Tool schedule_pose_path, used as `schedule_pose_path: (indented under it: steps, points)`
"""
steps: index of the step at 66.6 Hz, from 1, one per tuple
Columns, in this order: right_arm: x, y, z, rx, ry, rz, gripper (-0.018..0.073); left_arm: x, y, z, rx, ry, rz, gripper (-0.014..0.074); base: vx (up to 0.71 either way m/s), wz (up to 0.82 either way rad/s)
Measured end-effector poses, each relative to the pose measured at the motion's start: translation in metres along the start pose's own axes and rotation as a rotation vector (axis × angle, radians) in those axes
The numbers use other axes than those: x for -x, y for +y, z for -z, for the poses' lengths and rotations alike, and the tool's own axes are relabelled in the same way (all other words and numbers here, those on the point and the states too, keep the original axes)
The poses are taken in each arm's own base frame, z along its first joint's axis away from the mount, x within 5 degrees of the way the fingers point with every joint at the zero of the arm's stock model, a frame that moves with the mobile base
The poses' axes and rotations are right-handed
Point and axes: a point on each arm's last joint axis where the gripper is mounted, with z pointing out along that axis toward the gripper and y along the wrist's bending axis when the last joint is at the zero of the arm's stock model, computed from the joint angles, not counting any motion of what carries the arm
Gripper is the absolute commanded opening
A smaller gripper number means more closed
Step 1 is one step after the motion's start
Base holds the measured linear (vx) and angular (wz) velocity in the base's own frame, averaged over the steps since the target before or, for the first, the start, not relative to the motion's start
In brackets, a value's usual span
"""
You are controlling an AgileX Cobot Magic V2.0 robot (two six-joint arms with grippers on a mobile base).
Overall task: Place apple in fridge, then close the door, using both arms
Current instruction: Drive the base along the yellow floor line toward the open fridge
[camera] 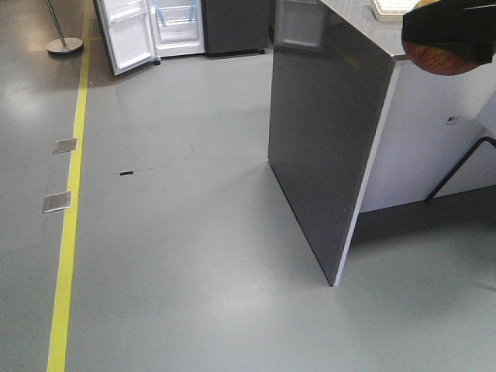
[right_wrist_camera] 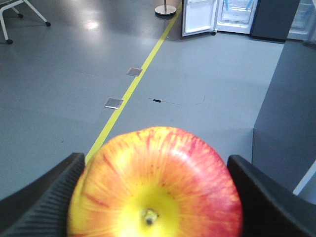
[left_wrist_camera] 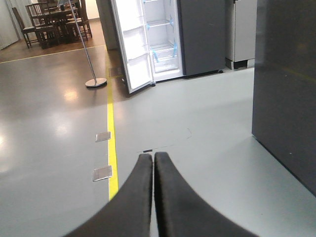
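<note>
Right claw (right_wrist_camera: 158,210) grips apple (right_wrist_camera: 155,170), left claw (left_wrist_camera: 153,160) pinched together, empty; fridge (left_wrist_camera: 165,39) far ahead, door (left_wrist_camera: 134,47) swung wide, so hold the squeeze steady while rolling closer.

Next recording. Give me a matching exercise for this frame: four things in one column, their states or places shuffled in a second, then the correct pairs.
1. apple
2. left gripper
3. fridge door
4. yellow line

A. swung open, white inside showing
B. painted along the grey floor
C. clamped in the right gripper
D. shut, holding nothing

Pairs: 1-C, 2-D, 3-A, 4-B
</note>
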Motion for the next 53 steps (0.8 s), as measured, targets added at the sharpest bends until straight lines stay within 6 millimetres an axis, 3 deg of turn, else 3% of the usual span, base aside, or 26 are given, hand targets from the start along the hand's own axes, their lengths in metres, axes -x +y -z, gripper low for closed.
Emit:
schedule_pose_path:
  steps: [53]
  points:
    - [0.0,0.0,0.0,0.0,0.0,0.0,0.0186,0.0,0.0,0.0,0.0,0.0,0.0,-0.0008,0.07,0.1]
